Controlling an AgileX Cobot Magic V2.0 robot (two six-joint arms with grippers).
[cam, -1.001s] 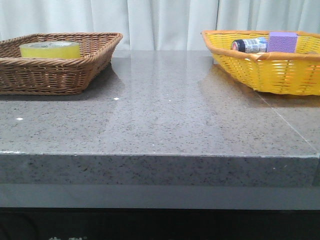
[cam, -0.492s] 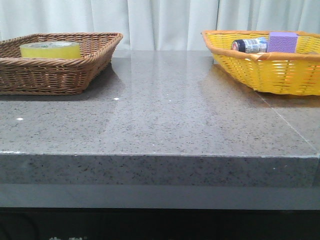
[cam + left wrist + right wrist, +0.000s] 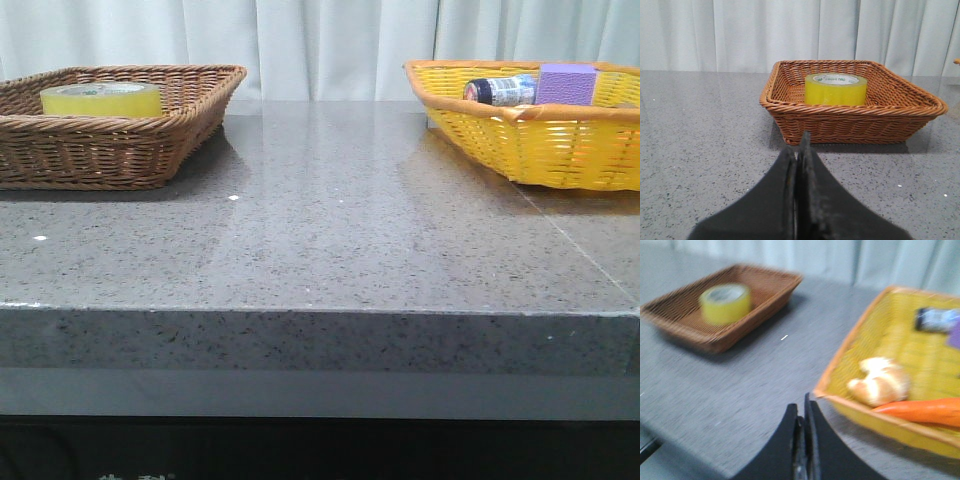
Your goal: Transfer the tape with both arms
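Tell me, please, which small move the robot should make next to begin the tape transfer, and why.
Probably the left gripper should open and advance toward the tape. The roll lies flat in the brown basket, untouched, directly ahead of the left gripper, whose fingers are pressed together above the table. The right gripper, also shut, sits nearer the yellow basket, away from the roll.

The black right pincer [image 3: 802,412], fingers pressed together, hangs over the grey speckled table [image 3: 740,385] beside the yellow woven basket [image 3: 860,365] (picture blurred).
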